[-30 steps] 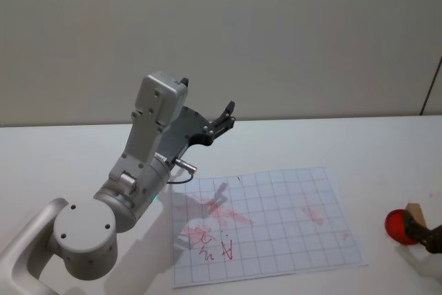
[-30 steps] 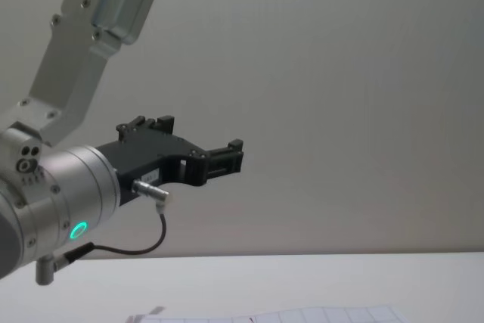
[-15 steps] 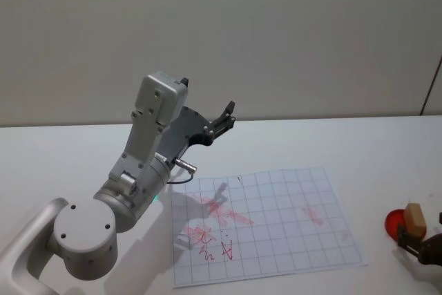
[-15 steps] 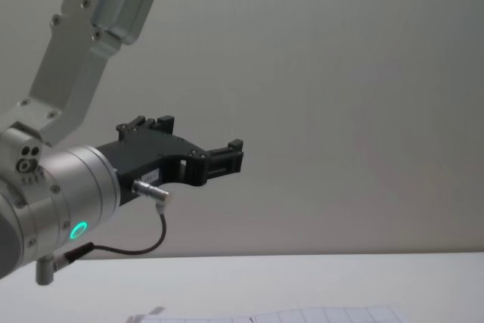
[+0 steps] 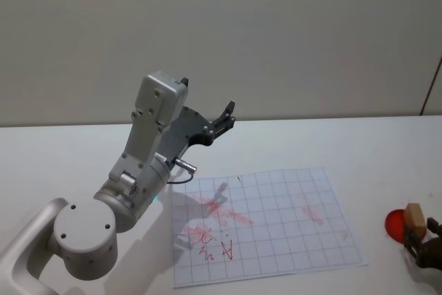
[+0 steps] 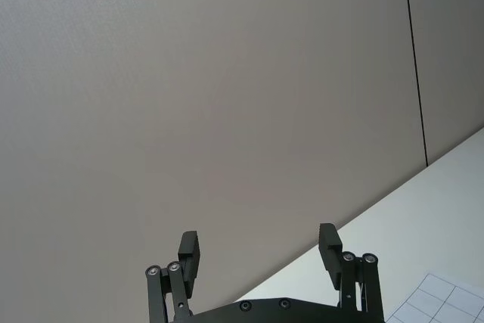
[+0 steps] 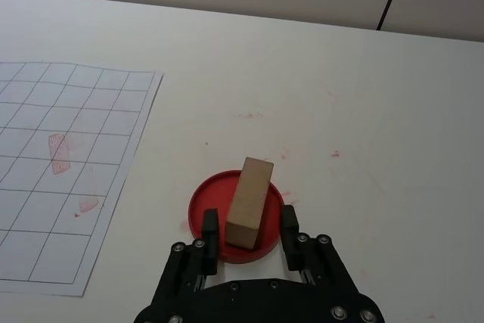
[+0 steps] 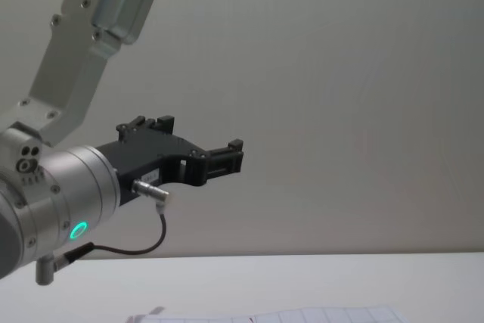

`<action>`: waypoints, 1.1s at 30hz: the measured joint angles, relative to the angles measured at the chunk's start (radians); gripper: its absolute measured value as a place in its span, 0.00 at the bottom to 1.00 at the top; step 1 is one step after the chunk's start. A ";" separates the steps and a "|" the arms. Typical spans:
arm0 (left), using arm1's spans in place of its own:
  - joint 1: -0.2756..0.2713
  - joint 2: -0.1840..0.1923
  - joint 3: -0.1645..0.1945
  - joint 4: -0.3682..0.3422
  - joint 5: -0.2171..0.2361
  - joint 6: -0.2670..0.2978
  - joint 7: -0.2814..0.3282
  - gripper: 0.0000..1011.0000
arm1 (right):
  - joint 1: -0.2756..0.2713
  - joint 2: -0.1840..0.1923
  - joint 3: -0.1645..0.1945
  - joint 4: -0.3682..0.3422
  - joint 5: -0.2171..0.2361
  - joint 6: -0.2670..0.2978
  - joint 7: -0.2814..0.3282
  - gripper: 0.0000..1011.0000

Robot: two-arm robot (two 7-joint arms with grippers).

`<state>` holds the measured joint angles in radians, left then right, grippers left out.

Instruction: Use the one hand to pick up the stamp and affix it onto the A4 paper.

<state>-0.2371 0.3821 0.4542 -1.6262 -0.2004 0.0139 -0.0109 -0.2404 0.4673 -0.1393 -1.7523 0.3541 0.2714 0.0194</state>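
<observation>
Grid-lined paper [image 5: 276,240] lies flat, already red-marked, presumably the stamping target; left gripper [image 6: 258,237] is parked raised near its left edge, fingers spread, likely just out of the way. Right gripper [image 7: 249,221] straddles the stamp [image 7: 249,198], a plain upright wooden block on a round red ink pad [image 7: 203,203] right of the paper, its 2 fingers spread, apparently not yet pinching.

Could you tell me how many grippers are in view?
2: the black plastic left gripper, raised open at left; the black plastic right gripper, open around the tan wooden stamp.
</observation>
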 joint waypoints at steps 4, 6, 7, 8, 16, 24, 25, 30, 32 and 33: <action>0.000 0.000 0.000 0.000 0.000 0.000 0.000 0.99 | 0.000 -0.001 -0.001 0.001 -0.001 0.001 0.001 0.38; 0.000 0.000 0.000 0.000 0.000 0.000 0.000 0.99 | 0.001 -0.001 -0.001 0.002 -0.001 0.001 0.001 0.31; 0.000 0.000 0.000 0.000 0.000 0.000 0.000 0.99 | 0.001 -0.002 -0.001 0.002 -0.001 0.002 0.001 0.28; 0.000 0.000 0.000 0.000 0.000 0.000 0.000 0.99 | 0.001 -0.002 -0.001 0.002 -0.002 0.002 0.001 0.25; 0.000 0.000 0.000 0.000 0.000 0.000 0.000 0.99 | 0.002 -0.002 -0.002 0.003 -0.003 0.003 0.002 0.21; 0.000 0.000 0.000 0.000 0.000 0.000 0.000 0.99 | 0.006 -0.002 -0.003 0.001 -0.018 -0.013 0.020 0.21; 0.000 0.000 0.000 0.000 0.000 0.000 0.000 0.99 | 0.007 -0.002 -0.003 -0.001 -0.020 -0.016 0.024 0.21; 0.000 0.000 0.000 0.000 0.000 0.000 0.000 0.99 | 0.016 -0.001 -0.006 -0.011 -0.038 -0.044 0.060 0.21; 0.000 0.000 0.000 0.000 0.000 0.000 0.000 0.99 | 0.020 -0.001 -0.008 -0.015 -0.044 -0.053 0.074 0.21; 0.000 0.000 0.000 0.000 0.000 0.000 0.000 0.99 | 0.024 -0.001 -0.009 -0.019 -0.049 -0.061 0.090 0.21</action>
<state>-0.2371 0.3821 0.4543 -1.6262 -0.2004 0.0138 -0.0109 -0.2165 0.4659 -0.1486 -1.7710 0.3055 0.2099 0.1090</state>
